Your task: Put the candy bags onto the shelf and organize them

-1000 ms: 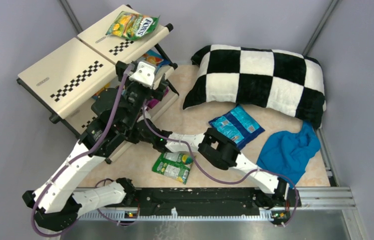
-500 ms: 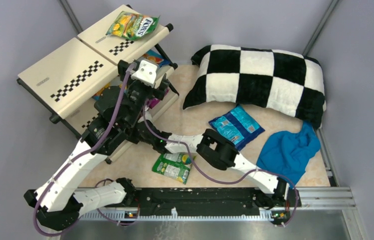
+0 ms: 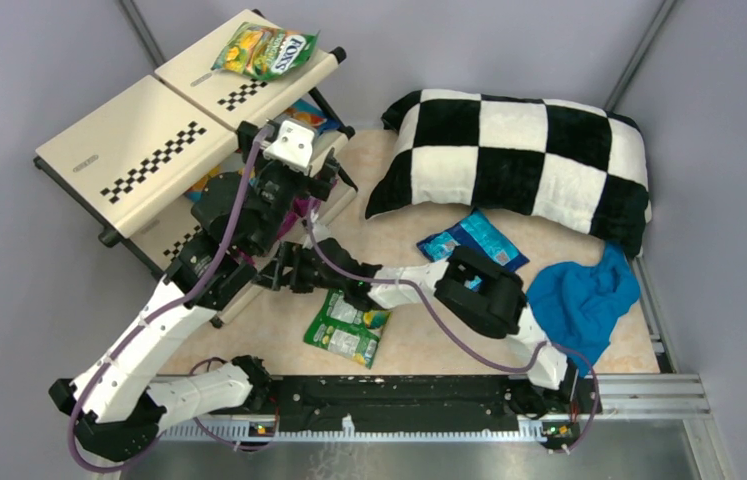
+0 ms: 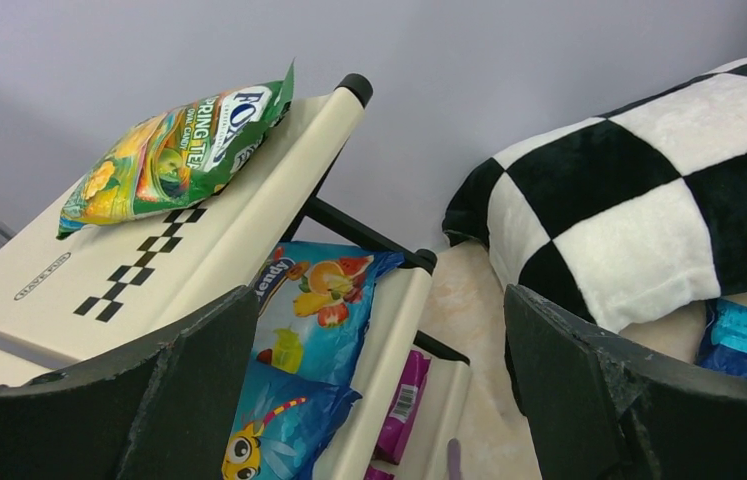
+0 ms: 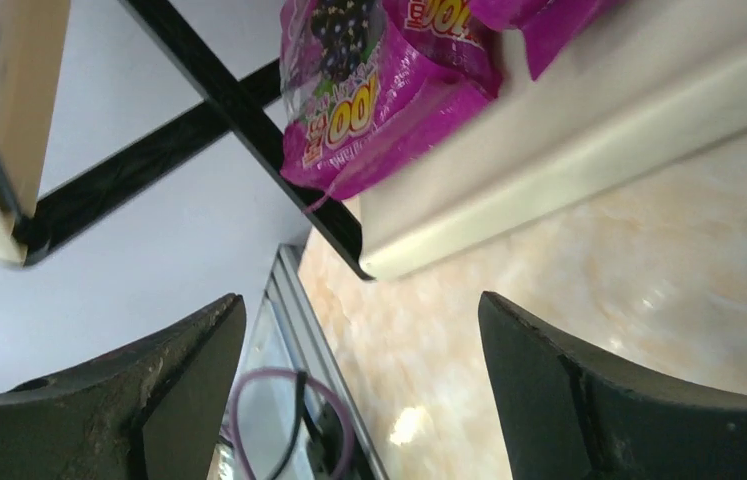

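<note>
The shelf (image 3: 139, 150) stands at the back left. The green-yellow FOX'S bag (image 3: 265, 50) lies on its top tier and also shows in the left wrist view (image 4: 179, 150). Blue bags (image 4: 299, 340) lie on the middle tier and magenta grape bags (image 5: 379, 90) on the bottom tier. A green-white bag (image 3: 346, 330) lies on the table near the front. A blue bag (image 3: 474, 245) lies by the pillow. My left gripper (image 3: 317, 185) (image 4: 379, 330) hovers open and empty at the shelf's right end. My right gripper (image 3: 281, 270) (image 5: 359, 320) is open and empty, low by the shelf's bottom tier (image 5: 569, 170).
A black-and-white checkered pillow (image 3: 519, 160) lies at the back right. A plain blue cloth (image 3: 579, 300) lies at the right. Grey walls close in on three sides. The shelf's black tube frame (image 5: 239, 110) crosses in front of my right gripper.
My right arm's elbow has swung to the right, over the blue bag's near end, while its gripper stays low by the shelf. My left arm has barely moved.
</note>
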You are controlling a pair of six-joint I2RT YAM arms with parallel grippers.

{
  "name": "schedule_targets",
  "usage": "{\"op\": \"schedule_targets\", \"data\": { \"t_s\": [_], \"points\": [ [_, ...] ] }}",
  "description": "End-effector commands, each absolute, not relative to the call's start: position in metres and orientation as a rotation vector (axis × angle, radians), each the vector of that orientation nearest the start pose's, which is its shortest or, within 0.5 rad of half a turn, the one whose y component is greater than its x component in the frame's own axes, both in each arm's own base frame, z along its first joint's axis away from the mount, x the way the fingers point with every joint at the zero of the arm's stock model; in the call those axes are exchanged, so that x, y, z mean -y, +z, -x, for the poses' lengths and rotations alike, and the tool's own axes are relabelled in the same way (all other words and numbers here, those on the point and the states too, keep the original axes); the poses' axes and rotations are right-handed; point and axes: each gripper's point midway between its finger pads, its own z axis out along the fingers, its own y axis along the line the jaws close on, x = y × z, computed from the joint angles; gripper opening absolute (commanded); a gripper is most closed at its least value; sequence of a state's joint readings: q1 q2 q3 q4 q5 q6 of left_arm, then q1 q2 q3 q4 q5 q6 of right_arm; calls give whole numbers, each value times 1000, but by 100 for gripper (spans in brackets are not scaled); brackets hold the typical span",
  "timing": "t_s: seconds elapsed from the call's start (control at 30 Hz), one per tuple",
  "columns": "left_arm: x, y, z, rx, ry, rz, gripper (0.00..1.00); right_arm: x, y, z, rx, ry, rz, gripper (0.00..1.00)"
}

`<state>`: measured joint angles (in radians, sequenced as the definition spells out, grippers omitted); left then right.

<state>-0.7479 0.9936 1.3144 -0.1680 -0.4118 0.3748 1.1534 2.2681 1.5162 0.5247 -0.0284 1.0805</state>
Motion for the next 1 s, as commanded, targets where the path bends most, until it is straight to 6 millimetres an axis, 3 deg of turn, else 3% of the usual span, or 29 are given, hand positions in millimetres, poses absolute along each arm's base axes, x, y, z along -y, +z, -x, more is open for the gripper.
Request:
{"op": "schedule_targets", "data": {
  "t_s": [0.0,0.03,0.13,0.27,0.43,0.6,0.77,0.97],
  "points": [
    [164,480,-293,-1314,-91,-403,99,-565,187,-236,-1888,1568,237,86],
    [166,480,-294,-1317,-99,-406,99,-549,178,-239,-1902,1537,253,86],
    [173,484,-298,-1343,-131,-396,99,-503,181,-256,-1897,1440,262,88],
    [191,486,-293,-1411,-292,-358,99,-444,169,-271,-1925,1265,252,90],
    [215,449,-267,-1556,-593,-309,99,-392,152,-276,-1933,1191,200,93],
    [229,383,-237,-1727,-812,-260,99,-366,137,-278,-1956,1227,135,93],
    [239,329,-209,-1872,-975,-244,99,-364,137,-257,-1965,1335,143,92],
    [243,260,-190,-2048,-1035,-196,99,-349,127,-232,-2042,1344,169,92]
  ]
}}
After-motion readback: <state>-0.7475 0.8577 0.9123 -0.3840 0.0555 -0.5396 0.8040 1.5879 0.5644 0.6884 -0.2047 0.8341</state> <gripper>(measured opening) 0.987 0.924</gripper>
